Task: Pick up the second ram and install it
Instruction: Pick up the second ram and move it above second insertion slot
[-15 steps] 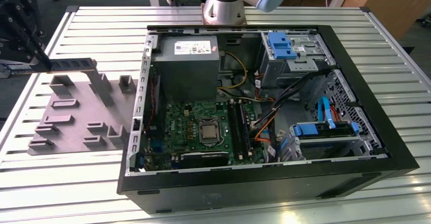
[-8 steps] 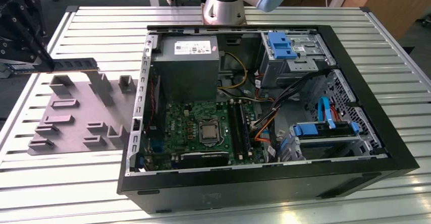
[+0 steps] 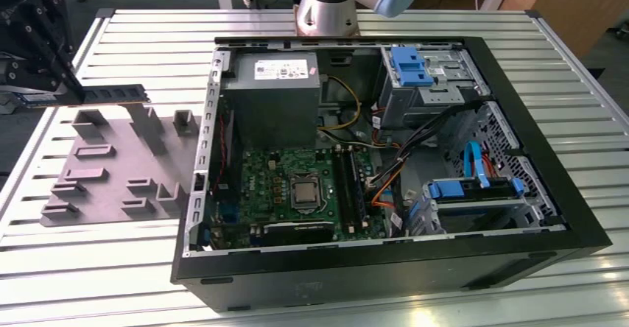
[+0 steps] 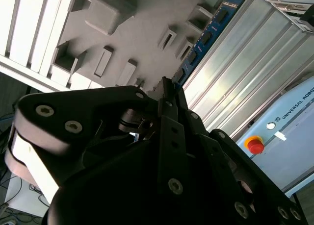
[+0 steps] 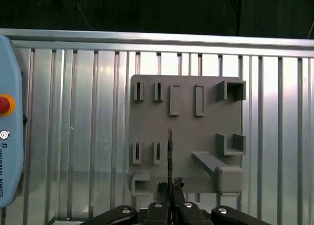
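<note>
Gripper [image 3: 72, 96] clamps second ram [image 3: 116, 93] above grey fixture [image 3: 118, 166]; ram partly hidden.

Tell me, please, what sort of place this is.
Probably a robotics lab bench for computer assembly: an open desktop computer case lies on a slatted aluminium table, beside a grey fixture plate, and the gripper holds the second ram.

The second ram [image 4: 212, 33] is a blue-green board with a row of dark chips. The gripper [image 3: 71, 95] is black. The slotted fixture [image 3: 113, 171] is plain grey, on a silver ribbed table [image 3: 99, 261]. The computer case [image 3: 393, 272] is black, its motherboard [image 3: 280, 187] green, its drive brackets [image 3: 408, 65] bright blue.
</note>
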Robot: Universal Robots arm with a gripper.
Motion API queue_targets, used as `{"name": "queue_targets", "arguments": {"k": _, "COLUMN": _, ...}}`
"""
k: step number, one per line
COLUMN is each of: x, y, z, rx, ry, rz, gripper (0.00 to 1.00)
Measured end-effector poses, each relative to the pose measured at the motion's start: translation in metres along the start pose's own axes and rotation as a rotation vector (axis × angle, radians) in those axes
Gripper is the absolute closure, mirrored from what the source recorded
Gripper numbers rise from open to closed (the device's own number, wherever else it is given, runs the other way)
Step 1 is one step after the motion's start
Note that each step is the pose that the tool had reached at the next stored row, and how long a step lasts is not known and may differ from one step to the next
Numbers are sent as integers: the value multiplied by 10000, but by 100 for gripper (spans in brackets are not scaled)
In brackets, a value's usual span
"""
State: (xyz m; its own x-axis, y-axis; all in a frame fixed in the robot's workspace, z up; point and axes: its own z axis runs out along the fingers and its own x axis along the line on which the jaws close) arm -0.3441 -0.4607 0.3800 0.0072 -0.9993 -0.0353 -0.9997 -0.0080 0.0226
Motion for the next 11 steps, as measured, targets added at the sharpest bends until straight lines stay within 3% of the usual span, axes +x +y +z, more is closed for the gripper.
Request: {"name": "queue_targets", "arguments": {"k": 11, "x": 0, "y": -67, "z": -2, "rx": 0, "ry": 0, "rz": 6, "gripper": 86}}
